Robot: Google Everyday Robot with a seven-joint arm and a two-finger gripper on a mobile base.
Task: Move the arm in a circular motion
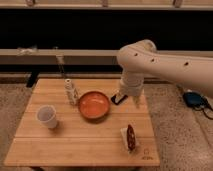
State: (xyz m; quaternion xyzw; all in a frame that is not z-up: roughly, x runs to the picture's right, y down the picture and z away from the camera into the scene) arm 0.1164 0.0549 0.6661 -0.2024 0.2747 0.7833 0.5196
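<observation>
The arm point(165, 62) is thick, cream-beige and rounded, with small dark screw holes. It reaches in from the right edge, bends at an elbow above the table's far right part and points down. Its narrow gripper point(129, 98) hangs well above the wooden table point(80, 145), to the right of an orange bowl point(94, 105). The gripper holds nothing that I can see. It partly covers a small black object point(116, 98) lying on the table.
On the table stand a white cup point(46, 116) at the left and a small pale bottle point(71, 91) beside the bowl. A white-and-brown wedge point(129, 137) is near the front right. A blue object point(193, 98) lies on the floor at right. A dark bench runs behind.
</observation>
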